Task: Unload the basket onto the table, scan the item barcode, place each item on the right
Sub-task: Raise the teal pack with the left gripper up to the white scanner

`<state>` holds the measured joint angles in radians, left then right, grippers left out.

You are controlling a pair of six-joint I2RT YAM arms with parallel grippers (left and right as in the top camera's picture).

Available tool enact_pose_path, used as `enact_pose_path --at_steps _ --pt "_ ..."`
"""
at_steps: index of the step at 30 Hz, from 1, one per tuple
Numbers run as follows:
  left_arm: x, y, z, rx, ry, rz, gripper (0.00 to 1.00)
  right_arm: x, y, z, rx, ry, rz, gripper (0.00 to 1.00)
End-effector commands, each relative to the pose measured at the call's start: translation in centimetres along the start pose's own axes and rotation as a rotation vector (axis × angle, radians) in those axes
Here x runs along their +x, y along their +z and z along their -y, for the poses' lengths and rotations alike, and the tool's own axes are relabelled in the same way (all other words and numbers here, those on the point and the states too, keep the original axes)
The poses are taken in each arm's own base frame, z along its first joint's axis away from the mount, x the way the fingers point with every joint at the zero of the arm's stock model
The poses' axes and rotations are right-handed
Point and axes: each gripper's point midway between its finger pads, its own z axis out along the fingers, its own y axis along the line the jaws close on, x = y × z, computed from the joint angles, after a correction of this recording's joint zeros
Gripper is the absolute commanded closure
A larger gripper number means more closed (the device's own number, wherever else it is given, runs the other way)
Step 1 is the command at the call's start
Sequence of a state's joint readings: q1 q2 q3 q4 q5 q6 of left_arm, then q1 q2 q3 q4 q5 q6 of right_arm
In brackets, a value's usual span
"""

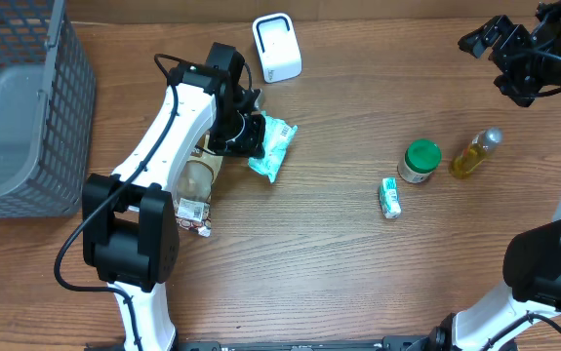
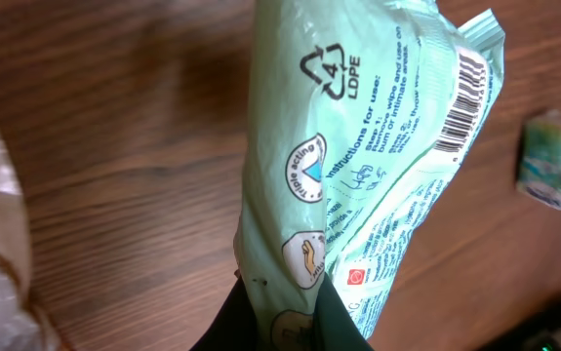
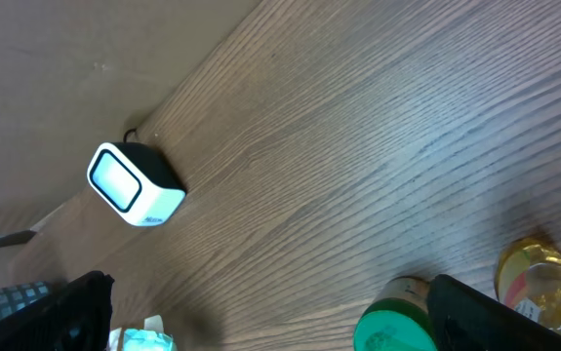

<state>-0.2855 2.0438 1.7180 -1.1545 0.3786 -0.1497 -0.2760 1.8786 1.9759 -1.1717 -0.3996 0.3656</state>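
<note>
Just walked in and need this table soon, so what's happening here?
The left gripper is shut on one end of a mint-green wipes pack, a little in front of the white scanner. The pack's barcode shows in the left wrist view. The right gripper hangs open at the far side, holding nothing. A green-lidded jar, a small bottle and a little carton sit untouched.

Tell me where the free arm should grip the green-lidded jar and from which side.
Take the jar around its round green lid, coming straight down from above with the open right gripper. It stands upright, and the yellow bottle sits close beside it, so keep the fingers off that side.
</note>
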Motion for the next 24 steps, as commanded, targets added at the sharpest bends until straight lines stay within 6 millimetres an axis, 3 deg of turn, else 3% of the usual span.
enact_pose_path --at_steps 1,6,11,18,24 --pt "-0.3 -1.9 2.2 0.091 0.053 0.035 0.96 -0.6 -1.1 -0.7 -0.008 -0.021 0.034 0.00" --pt "-0.8 -2.2 1.2 0.031 -0.019 0.055 0.96 -0.6 -1.1 -0.6 -0.008 -0.021 0.034 0.00" --pt "-2.0 -4.6 0.2 -0.081 -0.066 0.111 0.96 -0.6 -1.1 -0.7 -0.008 -0.021 0.034 0.00" --pt "-4.5 -11.4 -0.1 -0.231 -0.111 0.281 0.96 -0.6 -1.1 -0.6 -0.008 -0.021 0.034 0.00" --pt "-7.1 -19.2 0.8 -0.301 -0.096 0.518 0.96 -0.6 -1.1 -0.7 -0.008 -0.021 0.034 0.00"
